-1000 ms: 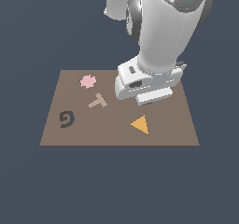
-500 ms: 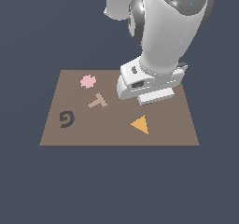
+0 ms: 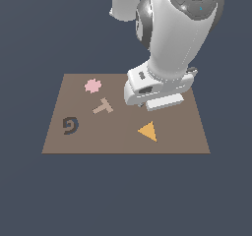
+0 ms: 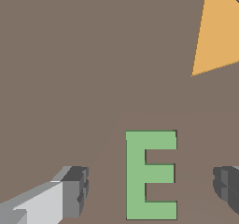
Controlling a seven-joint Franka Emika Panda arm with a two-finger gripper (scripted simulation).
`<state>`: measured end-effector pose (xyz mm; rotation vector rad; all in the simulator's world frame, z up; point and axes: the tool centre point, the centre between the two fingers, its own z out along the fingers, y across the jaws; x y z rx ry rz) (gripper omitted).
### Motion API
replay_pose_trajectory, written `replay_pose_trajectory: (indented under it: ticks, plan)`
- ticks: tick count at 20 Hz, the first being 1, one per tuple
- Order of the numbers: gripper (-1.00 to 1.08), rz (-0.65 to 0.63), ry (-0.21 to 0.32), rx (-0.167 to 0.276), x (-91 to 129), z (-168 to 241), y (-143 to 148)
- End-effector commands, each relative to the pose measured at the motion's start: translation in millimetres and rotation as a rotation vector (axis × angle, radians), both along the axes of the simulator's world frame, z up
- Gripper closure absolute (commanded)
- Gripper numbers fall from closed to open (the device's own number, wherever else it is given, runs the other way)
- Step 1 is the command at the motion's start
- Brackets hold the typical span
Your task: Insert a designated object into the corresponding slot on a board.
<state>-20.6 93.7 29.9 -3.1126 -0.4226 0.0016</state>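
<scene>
The bright-green E-shaped object (image 4: 150, 174) lies flat on the brown board (image 4: 70, 78), with a thin dark line along some of its edges. No separate dark E-shaped slot shows, so I cannot tell whether the E sits in it. My gripper (image 4: 151, 189) is open, one grey finger (image 4: 74, 190) on each side of the E, neither touching it. In the exterior view the white hand (image 3: 155, 90) hovers low over the board's (image 3: 123, 144) far right part and hides the E.
An orange triangle (image 3: 148, 131) lies just in front of the hand and shows as the orange triangle (image 4: 218, 31) in the wrist view. A tan T (image 3: 103, 106), a pink flower shape (image 3: 92, 85) and a dark G-shaped recess (image 3: 71, 126) occupy the board's left half.
The arm's upper links have shifted slightly. The hand stays over the same spot on the board, and the shapes have not moved.
</scene>
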Motion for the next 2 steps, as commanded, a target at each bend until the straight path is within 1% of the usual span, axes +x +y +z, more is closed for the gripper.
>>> replay_pose_trajectory:
  ticks: [1,2]
  plan:
    - [-0.92,0.000,0.000,0.000,0.1,0.0,0.0]
    - [-0.92,0.000,0.000,0.000,0.1,0.0,0.0]
